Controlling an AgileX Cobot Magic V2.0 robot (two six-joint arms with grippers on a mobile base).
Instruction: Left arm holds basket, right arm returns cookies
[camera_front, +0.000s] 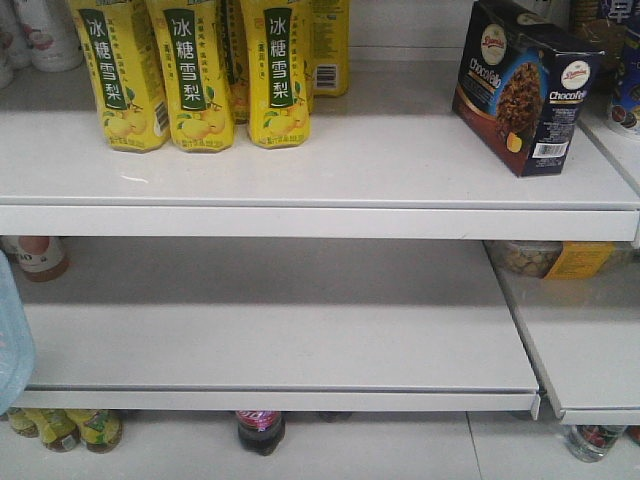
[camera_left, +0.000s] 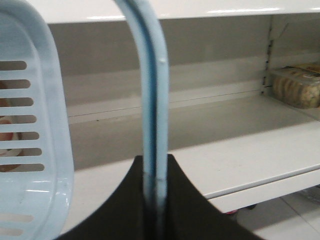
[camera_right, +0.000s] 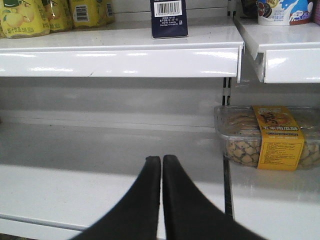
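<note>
Left tool (camera_left: 152, 200) clamps the basket handle (camera_left: 152, 95); right tool (camera_right: 161, 161) pressed together, empty; cookies (camera_front: 525, 85) upright on upper shelf (camera_front: 320, 170) at 1 o'clock.

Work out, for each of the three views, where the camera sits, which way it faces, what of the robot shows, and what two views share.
Front view: faces the shelves head-on; no robot part shows.
Left wrist view: sits behind the left gripper, shut on the basket handle, facing the lower shelves.
Right wrist view: sits behind the shut, empty right gripper, looking down slightly at the shelves.
Shared: front and right wrist views both show the cookies and yellow cartons.
</note>
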